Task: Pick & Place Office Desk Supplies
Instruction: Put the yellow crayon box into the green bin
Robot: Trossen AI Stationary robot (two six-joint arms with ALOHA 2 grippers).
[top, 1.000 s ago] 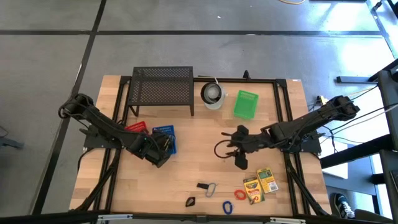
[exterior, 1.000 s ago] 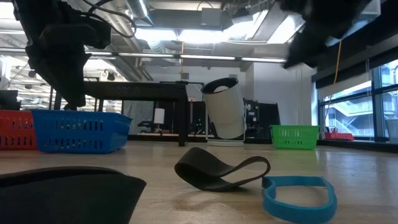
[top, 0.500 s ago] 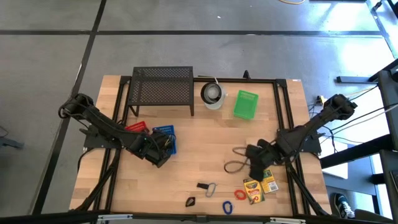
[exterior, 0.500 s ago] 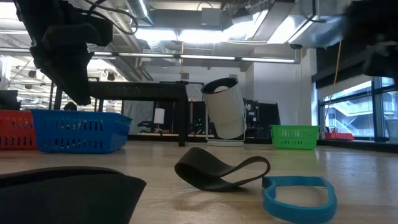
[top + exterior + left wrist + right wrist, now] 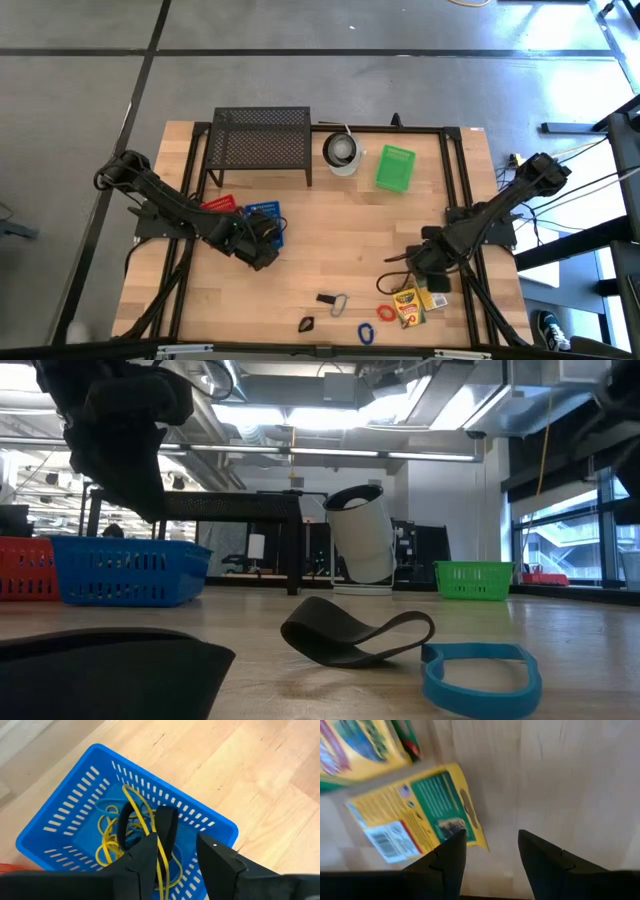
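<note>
The right arm has swung from mid-table toward the front right corner, so the right gripper (image 5: 425, 272) now hangs over the crayon boxes (image 5: 418, 300), and its own dark cable loops beside it. The left arm has barely shifted.

The blue basket (image 5: 210, 822) sits left of centre on the wooden table (image 5: 330, 220), with yellow rubber bands (image 5: 137, 817), blue ones and a dark band (image 5: 167, 827) piled inside. Just beside it stands a red basket (image 5: 218, 204), its contents hidden. Near the far edge a green basket (image 5: 394, 167) stands next to the white cup (image 5: 341, 150) and the black mesh rack (image 5: 261, 140).

The left gripper (image 5: 172, 852) is stretched out low over the blue basket, fingers spread and apparently empty. The right gripper's fingers (image 5: 447, 857) are parted too, straddling one corner of a crayon box (image 5: 415, 822) without closing on it.

Along the front edge lie a binder clip (image 5: 325, 298), a folded dark band, a red band (image 5: 386, 313) and a blue band (image 5: 480, 675).
</note>
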